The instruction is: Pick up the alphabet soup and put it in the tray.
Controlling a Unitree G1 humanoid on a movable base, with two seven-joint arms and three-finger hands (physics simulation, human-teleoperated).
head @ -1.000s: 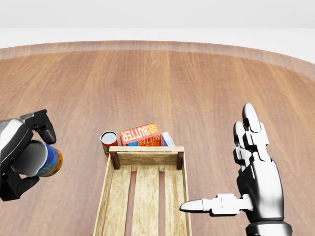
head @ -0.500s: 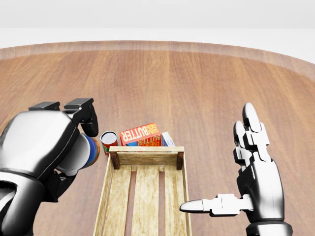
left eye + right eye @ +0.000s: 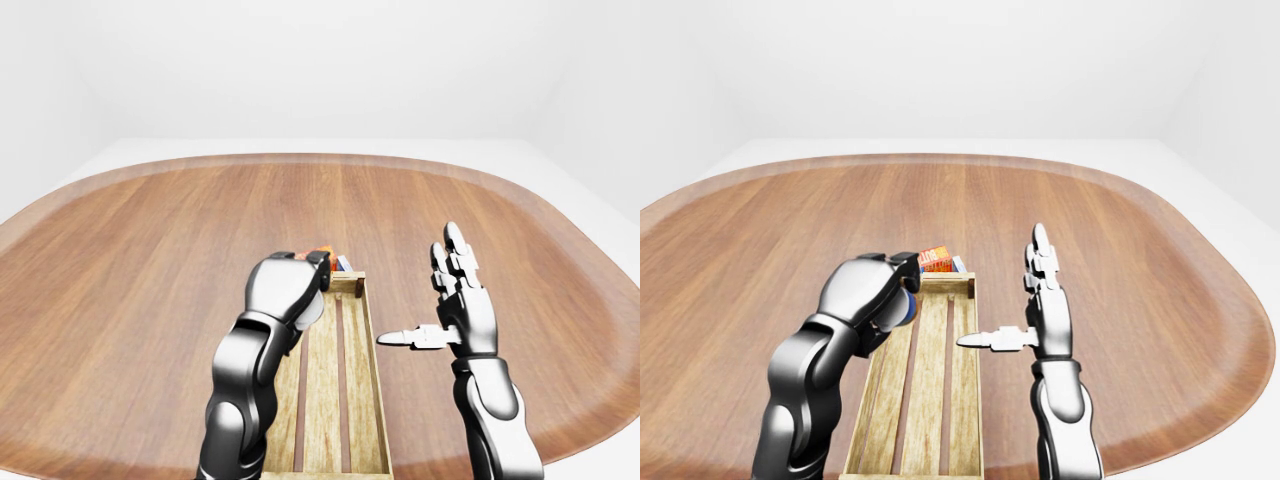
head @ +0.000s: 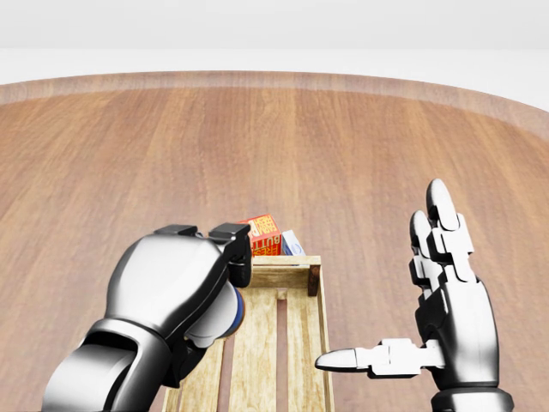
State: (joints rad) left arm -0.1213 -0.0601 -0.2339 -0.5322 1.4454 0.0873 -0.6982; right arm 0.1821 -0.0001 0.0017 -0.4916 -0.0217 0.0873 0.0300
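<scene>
The alphabet soup can (image 4: 232, 314) shows only as a blue sliver of label under my left hand (image 4: 225, 283), whose fingers are shut round it. Hand and can hover over the left part of the wooden tray's (image 4: 323, 339) top end in the head view. The right-eye view shows the same blue edge of the can (image 3: 908, 308) beside the palm. To the right of the tray, my right hand (image 4: 390, 292) is open, fingers pointing up and thumb pointing left over the tray's right rim, holding nothing.
A red-and-orange butter box (image 4: 262, 233) and a small pale blue carton (image 4: 292, 244) lie just beyond the tray's top end. The round wooden table (image 3: 150, 250) spreads wide on all sides, its edge (image 3: 300, 158) far off.
My left hand has carried the can to the right, from left of the tray to over its top-left end, and now hides the small red can. The right hand has stayed still.
</scene>
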